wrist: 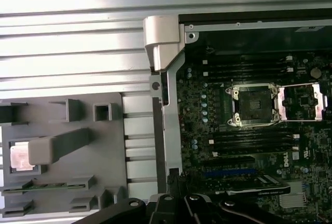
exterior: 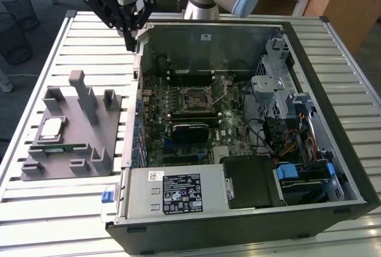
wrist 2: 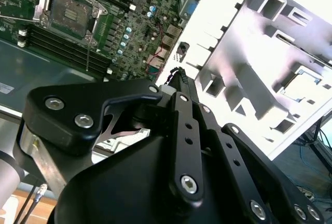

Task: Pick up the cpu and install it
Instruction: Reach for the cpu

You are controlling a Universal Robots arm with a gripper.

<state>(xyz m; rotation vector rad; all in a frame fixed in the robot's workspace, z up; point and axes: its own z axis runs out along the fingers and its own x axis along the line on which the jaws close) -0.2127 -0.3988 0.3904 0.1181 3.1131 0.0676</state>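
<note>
closed claw [exterior: 130, 41] points down over the case [exterior: 238, 46] edge, cpu [exterior: 51, 128] well apart.

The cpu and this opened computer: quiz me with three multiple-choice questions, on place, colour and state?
1. Where is the cpu? A in a person's hand; B on the tray beside the case; C on the floor.
2. The tray is: A red; B grey; C yellow.
3. The processor socket is: A open and empty; B clamped shut; C under a heatsink.
Answers: 1 B, it lies on the tray at the exterior view's left; 2 B, plain grey; 3 A, frame swung open, nothing inside.
</note>
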